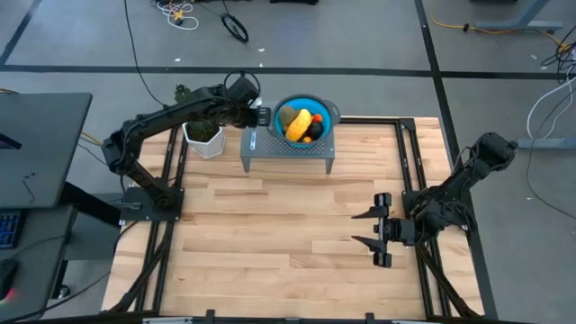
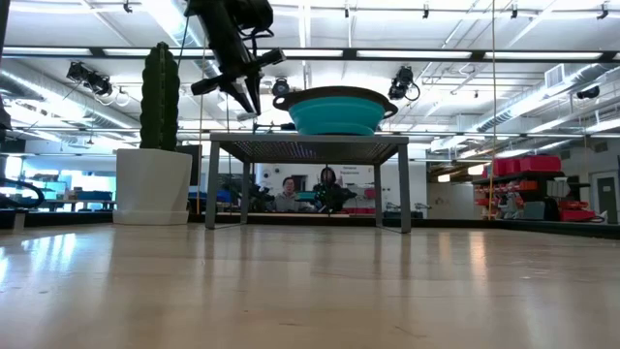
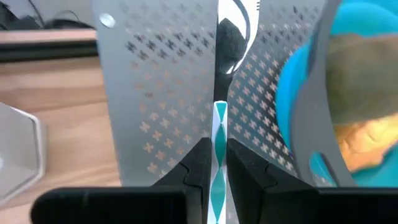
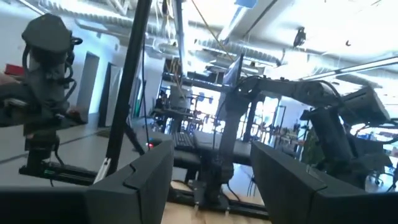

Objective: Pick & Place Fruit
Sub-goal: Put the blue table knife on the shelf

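The fruit lies in a blue bowl [image 1: 330, 114] standing on a perforated metal stand [image 1: 286, 154] at the table's far edge: a yellow-orange oblong [image 1: 300, 124], an olive-green oval [image 1: 285, 116], a near-black ball [image 1: 314, 133] and an orange-red bit [image 1: 318, 117]. My left gripper [image 1: 255, 117] hovers over the stand's left end, beside the bowl [image 3: 292, 93], shut on a thin silver-and-blue fork [image 3: 219, 134]. My right gripper [image 1: 364, 228] waits open above the table's right side, far from the fruit. My left gripper pinches the fork's teal-and-white patterned handle [image 3: 219, 140] between its two fingers [image 3: 193, 165]. It comes from the table's left, slanting downward [image 2: 247, 92]. The fork lies along the fingers, its silver tined head sticking out past the tips over the stand [image 3: 155, 93], lifted clear.
A green cactus in a white pot [image 1: 203, 137] stands just left of the stand, under my left arm. The stand [image 2: 305, 143] is a low table on legs. Bare wood tabletop [image 1: 270, 234] stretches from the stand to the near edge. People sit in the room beyond [image 2: 287, 194].
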